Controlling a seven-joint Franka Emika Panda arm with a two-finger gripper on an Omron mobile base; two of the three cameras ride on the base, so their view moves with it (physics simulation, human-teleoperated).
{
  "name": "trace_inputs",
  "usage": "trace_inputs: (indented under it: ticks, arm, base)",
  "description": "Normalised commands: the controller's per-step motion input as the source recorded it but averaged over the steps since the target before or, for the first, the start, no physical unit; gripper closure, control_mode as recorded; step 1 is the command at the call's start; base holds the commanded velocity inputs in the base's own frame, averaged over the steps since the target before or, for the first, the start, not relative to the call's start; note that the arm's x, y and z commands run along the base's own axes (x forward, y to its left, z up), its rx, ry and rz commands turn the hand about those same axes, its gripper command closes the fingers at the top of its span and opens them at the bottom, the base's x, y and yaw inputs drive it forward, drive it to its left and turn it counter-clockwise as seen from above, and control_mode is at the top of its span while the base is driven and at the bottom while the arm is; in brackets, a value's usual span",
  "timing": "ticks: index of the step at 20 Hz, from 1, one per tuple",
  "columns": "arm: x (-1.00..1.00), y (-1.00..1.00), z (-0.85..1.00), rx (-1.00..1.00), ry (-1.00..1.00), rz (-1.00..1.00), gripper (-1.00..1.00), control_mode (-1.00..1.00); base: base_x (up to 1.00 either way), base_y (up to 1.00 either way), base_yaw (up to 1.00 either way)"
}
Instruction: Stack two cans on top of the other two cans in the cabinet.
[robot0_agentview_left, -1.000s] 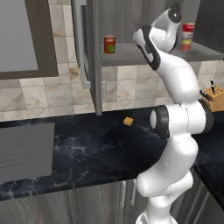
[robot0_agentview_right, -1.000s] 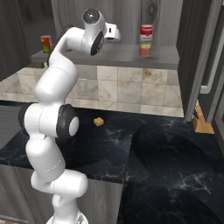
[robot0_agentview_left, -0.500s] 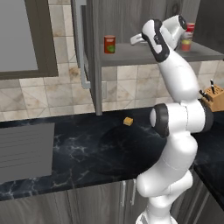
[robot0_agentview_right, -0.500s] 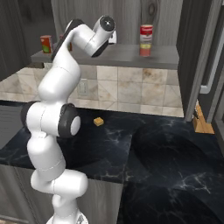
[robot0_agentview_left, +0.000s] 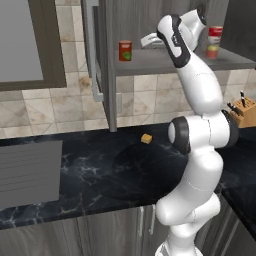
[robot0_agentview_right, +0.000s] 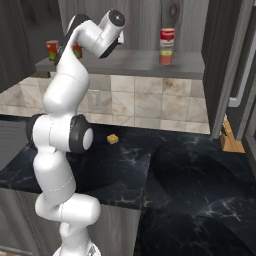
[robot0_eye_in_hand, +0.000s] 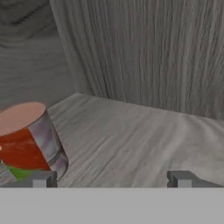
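Two single tins and a stack of two stand on the grey shelf board (robot0_agentview_left: 165, 61) of the dark wood-grain cabinet (robot0_agentview_left: 107, 75), whose door hangs open with its long silver bar handle (robot0_agentview_left: 92, 55) toward the tiled wall. Near the left end of the shelf in the left base view is a red can with a green label patch (robot0_agentview_left: 125, 50), upright on the board. Toward the right end stands a taller stack: a red can with a white band (robot0_agentview_left: 215, 36) sitting on a pale green-yellow can (robot0_agentview_left: 212, 51), the two aligned and touching; the right base view shows the same stack (robot0_agentview_right: 167, 46) clear of the arm. The white arm reaches up onto the shelf between these tins, its gripper (robot0_agentview_left: 150, 40) pointing toward the red can with the green patch but apart from it. In the hand view that can (robot0_eye_in_hand: 30, 142) sits at lower left, just beside the left fingertip (robot0_eye_in_hand: 40, 178), while the other fingertip (robot0_eye_in_hand: 181, 178) rises far to the right, so the jaws stand wide and hold nothing; bare shelf lies between them. Below, on the black marble counter (robot0_agentview_left: 100, 175), a small tan cube (robot0_agentview_left: 146, 138) lies near the wall, and a wooden knife block (robot0_agentview_left: 243, 111) stands at the right edge
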Motion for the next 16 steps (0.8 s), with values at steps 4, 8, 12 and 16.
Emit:
trace_inputs:
  ticks: [4, 8, 12, 16]
  arm:
    - [0.0, 0.45, 0.0, 0.0, 0.0, 0.06, -1.0, -1.0]
    - [0.0, 0.38, 0.0, 0.0, 0.0, 0.09, -1.0, -1.0]
    - [0.0, 0.26, 0.0, 0.0, 0.0, 0.12, -1.0, -1.0]
    - [0.0, 0.22, 0.0, 0.0, 0.0, 0.1, -1.0, -1.0]
  base:
    - [0.0, 0.0, 0.0]
    - [0.0, 0.0, 0.0]
    - [0.0, 0.0, 0.0]
    - [0.0, 0.0, 0.0]
